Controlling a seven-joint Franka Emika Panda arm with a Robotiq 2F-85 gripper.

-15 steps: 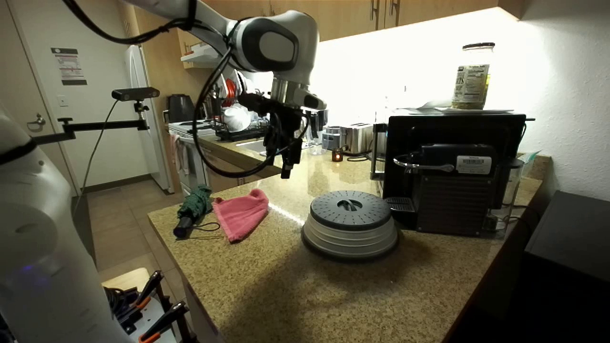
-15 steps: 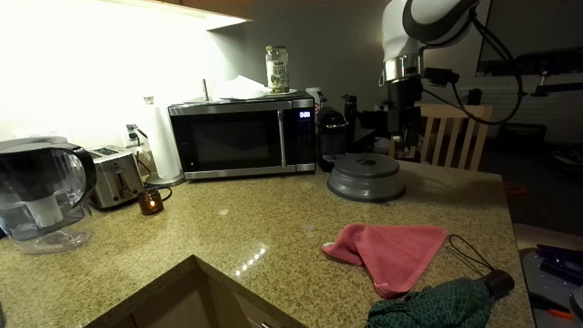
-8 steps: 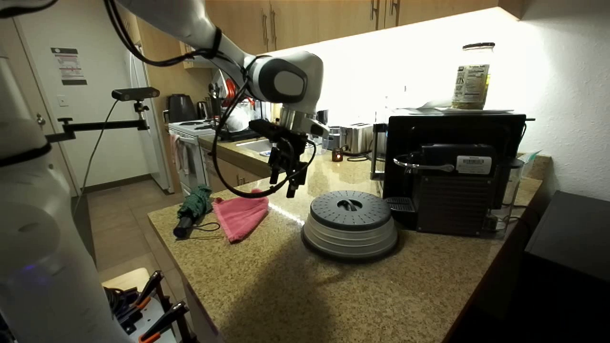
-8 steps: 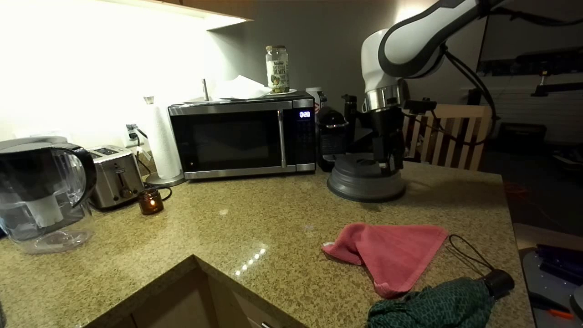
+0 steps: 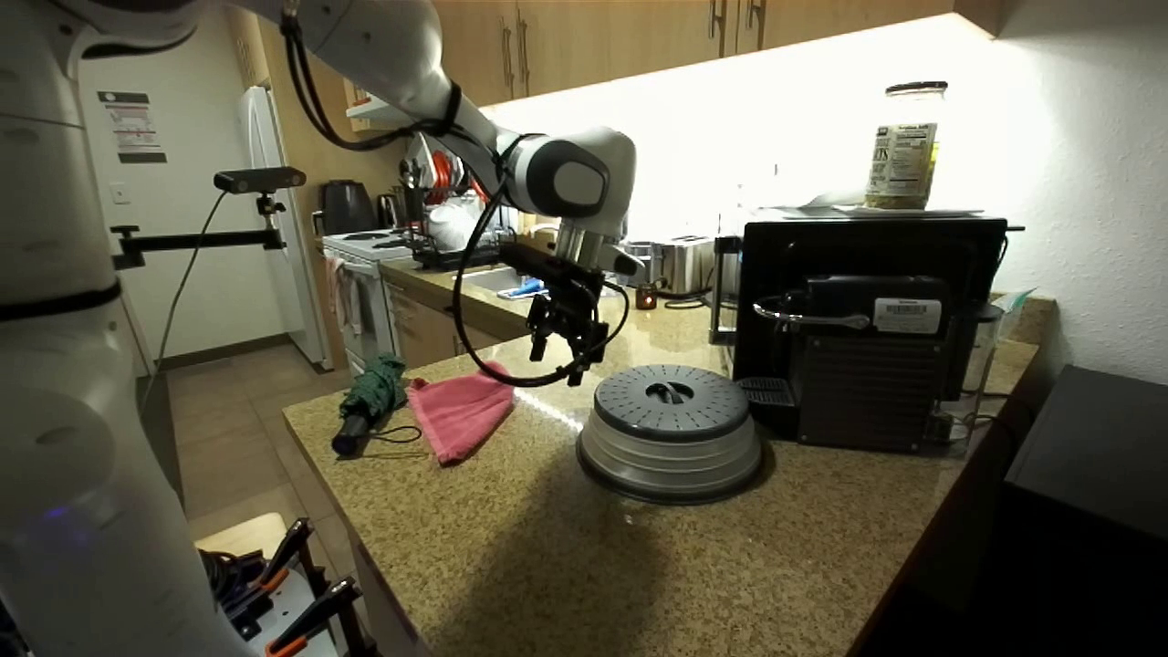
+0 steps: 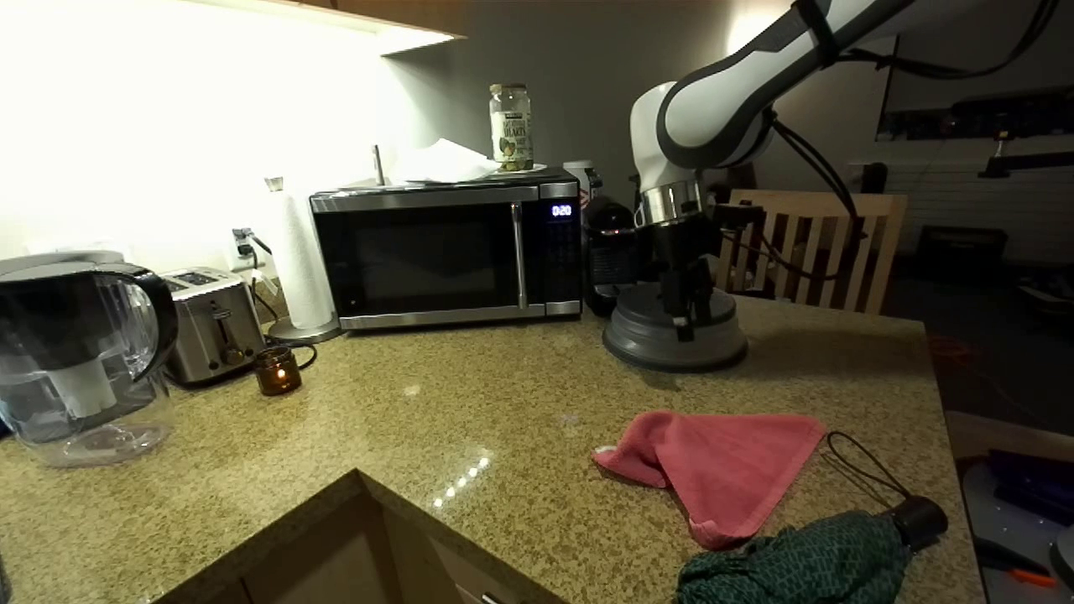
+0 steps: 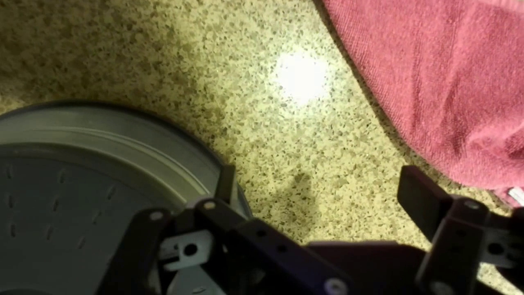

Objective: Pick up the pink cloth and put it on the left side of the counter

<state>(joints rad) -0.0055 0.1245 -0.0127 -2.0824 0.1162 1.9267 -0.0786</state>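
A: Any words you can make out?

B: The clearest are on the microwave [image 6: 419,260]: its clock display [image 6: 561,210] glows 0:20. On top stands a glass jar [image 6: 511,126] whose front label [image 6: 513,136] says HEARTS; the line above that is too blurred for me.

A: And on the coffee machine [image 5: 871,392]?

B: A white sticker [image 5: 906,316], with a barcode and print too small to read. Same trouble with the notice [image 5: 132,128] on the far wall [image 5: 201,128]: grey bands top and bottom, the lines between just specks.

A: Where's the pink cloth [image 6: 730,470]?

B: Spread loosely on the speckled counter [image 6: 470,394], in a rough triangle, between the grey vented microwave cover [image 5: 671,431] and the green folding umbrella [image 6: 797,558]. It lies just beside the umbrella; whether they touch I can't tell. One corner carries a small white tag [image 6: 604,450], and I can't tell if it's printed.

A: The gripper [image 7: 319,188]?

B: Jaws spread wide, with speckled counter showing between them. In the wrist view one fingertip [image 7: 421,200] appears close to the cloth's edge, while the opposite one overlaps the rim of the cover. In both exterior views it hangs above the counter, fingers pointing down, near the cover.
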